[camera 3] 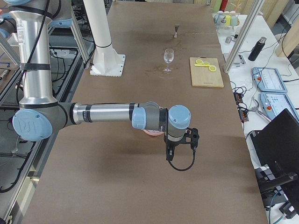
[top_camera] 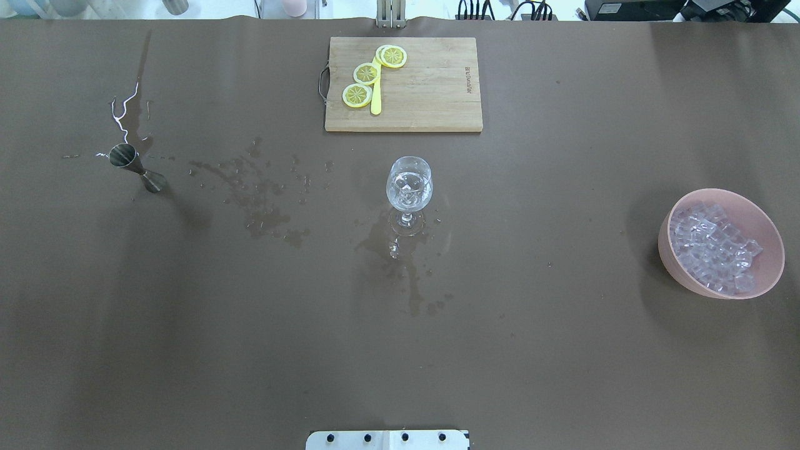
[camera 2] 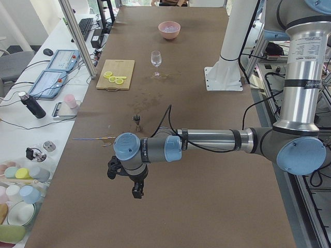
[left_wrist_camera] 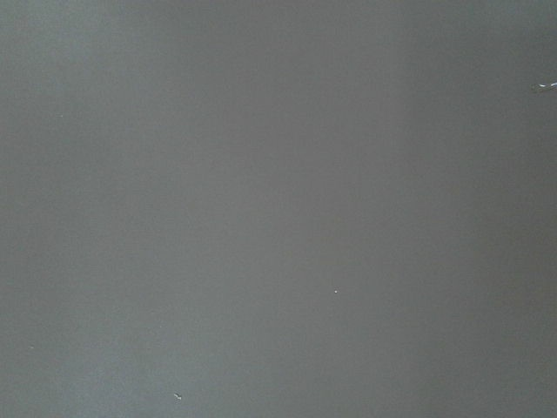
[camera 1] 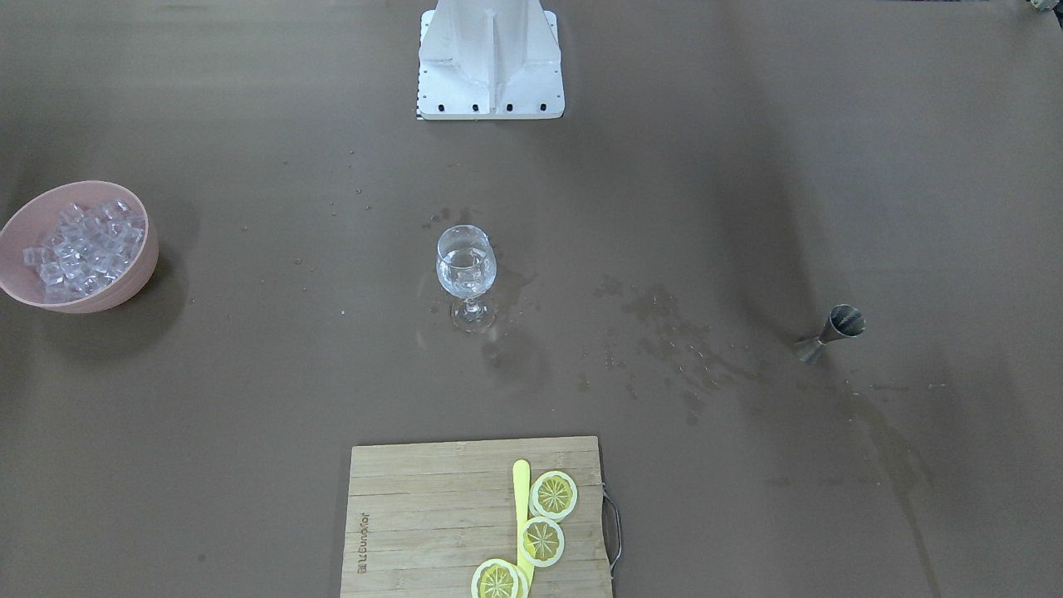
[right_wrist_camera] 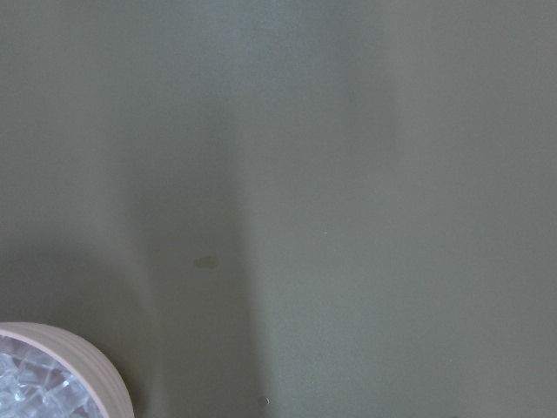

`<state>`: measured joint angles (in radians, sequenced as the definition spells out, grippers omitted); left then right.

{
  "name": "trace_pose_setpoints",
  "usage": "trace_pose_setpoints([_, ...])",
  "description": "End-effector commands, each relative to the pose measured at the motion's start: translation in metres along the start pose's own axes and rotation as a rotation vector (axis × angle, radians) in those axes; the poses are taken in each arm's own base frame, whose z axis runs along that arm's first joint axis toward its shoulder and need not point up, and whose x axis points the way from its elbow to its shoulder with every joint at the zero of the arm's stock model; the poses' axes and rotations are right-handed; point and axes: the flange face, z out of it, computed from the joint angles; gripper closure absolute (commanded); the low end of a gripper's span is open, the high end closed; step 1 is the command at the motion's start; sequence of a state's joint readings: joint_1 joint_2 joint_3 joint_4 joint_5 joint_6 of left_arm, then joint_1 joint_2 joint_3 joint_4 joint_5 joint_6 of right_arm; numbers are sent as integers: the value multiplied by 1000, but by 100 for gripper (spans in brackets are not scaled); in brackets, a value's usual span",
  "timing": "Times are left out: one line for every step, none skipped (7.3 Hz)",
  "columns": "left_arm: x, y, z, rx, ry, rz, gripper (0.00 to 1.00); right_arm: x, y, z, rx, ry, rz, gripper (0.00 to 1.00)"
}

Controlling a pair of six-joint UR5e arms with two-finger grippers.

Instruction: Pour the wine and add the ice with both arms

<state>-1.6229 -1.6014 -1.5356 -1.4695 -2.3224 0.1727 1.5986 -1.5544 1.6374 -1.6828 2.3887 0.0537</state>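
A stemmed wine glass (top_camera: 409, 186) stands upright mid-table with a little clear wine (camera 1: 466, 278) in its bowl. The ice (top_camera: 712, 244) fills a pink bowl (top_camera: 765, 275) at the robot's right; the bowl's rim (right_wrist_camera: 83, 366) also shows in the right wrist view. A metal jigger (top_camera: 134, 165) stands at the robot's left. Neither arm shows in the overhead or front views. My left gripper (camera 2: 124, 178) hangs over bare table short of the jigger. My right gripper (camera 3: 189, 139) hangs just past the bowl. Both are wide open.
A wooden cutting board (top_camera: 431, 94) with lemon slices (top_camera: 366, 73) and a yellow knife (top_camera: 375, 100) lies at the far edge. Dark wet stains (top_camera: 262, 200) spread between jigger and glass. The white pedestal (camera 1: 490, 58) stands at the robot's side.
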Motion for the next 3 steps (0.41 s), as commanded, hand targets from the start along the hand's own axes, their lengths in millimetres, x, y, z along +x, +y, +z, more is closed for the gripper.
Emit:
trace_pose_setpoints([0,0,-1,1,0,0,2,-1,-1,-1,2,0,-2,0])
trace_pose_setpoints([1,0,-2,2,0,1,2,-1,-1,-2,4,-2,-2,0])
trace_pose_setpoints([2,-1,-2,4,-1,3,2,-1,-1,-2,4,-2,-2,0])
